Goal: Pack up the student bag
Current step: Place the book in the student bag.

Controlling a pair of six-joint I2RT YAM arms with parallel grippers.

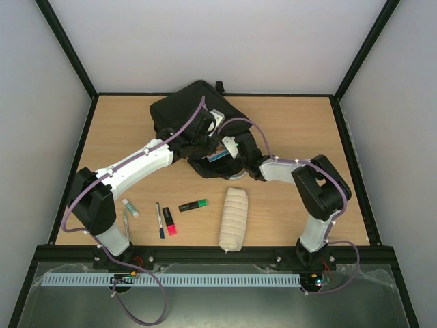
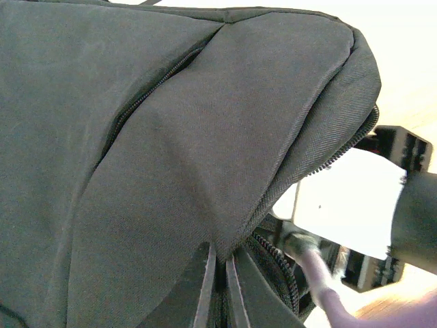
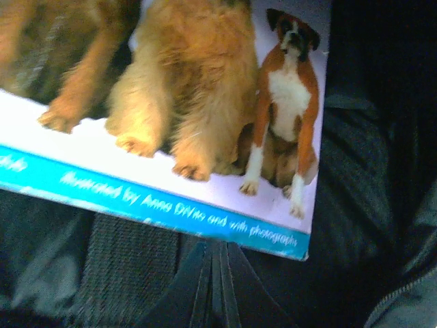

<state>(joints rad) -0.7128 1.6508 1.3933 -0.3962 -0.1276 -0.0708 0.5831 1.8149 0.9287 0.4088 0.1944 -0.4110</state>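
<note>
Dog photographs on a glossy blue-edged book (image 3: 205, 102) show only from the right wrist; right hand (image 3: 213, 249) is pressed together at its edge, left hand (image 2: 220, 255) pinches the large black fabric backpack (image 2: 171, 137).

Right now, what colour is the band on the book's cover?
The band is bright blue; right wrist view.

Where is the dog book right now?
In the top view the dog book sits mid-table at the near mouth of the student bag; the right wrist view shows its cover just ahead of the right gripper.
</note>
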